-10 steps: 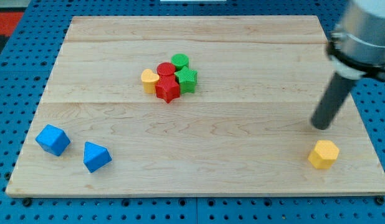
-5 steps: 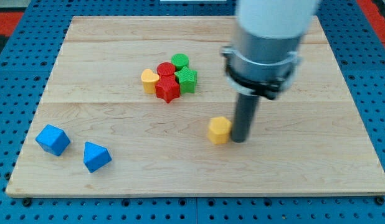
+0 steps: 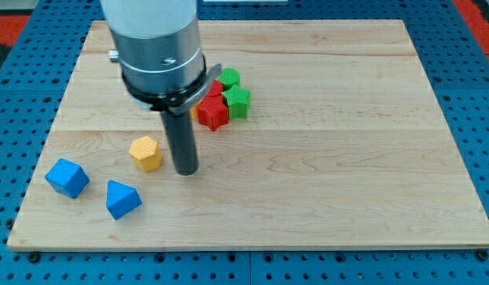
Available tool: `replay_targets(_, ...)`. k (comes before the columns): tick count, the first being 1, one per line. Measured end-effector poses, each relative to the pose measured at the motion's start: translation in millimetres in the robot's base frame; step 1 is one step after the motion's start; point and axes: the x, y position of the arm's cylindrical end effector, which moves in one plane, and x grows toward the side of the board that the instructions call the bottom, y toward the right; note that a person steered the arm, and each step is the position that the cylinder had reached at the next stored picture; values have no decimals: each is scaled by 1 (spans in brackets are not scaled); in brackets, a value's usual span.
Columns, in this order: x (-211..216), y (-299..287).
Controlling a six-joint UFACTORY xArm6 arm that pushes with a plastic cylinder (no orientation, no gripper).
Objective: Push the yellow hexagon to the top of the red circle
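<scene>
The yellow hexagon (image 3: 145, 153) lies on the wooden board, left of centre and well below the cluster. My tip (image 3: 186, 169) rests on the board just to the hexagon's right, a small gap apart from it. The red circle (image 3: 212, 88) sits in the cluster above, mostly hidden by the arm's body. Around it are a red star-shaped block (image 3: 214, 114), a green circle (image 3: 229, 77) and a green block (image 3: 238, 101). The other yellow block of the cluster is almost fully hidden behind the rod.
A blue cube (image 3: 67, 177) and a blue wedge-like block (image 3: 122, 199) lie near the board's lower left corner. The wooden board (image 3: 347, 182) sits on a blue pegboard surface.
The yellow hexagon has slid far to the left, from the lower right corner past the centre. My tip moved left with it and the arm now covers part of the cluster.
</scene>
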Motion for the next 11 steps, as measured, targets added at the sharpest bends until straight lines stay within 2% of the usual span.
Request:
replay_targets(2,-64,-102)
replay_targets(3,-41,-75)
replay_targets(4,-26,-110)
replay_targets(5,-39,-166)
replay_targets(8,-89,-99)
replay_targets(10,-173,-54)
replay_targets(11,-187,-96)
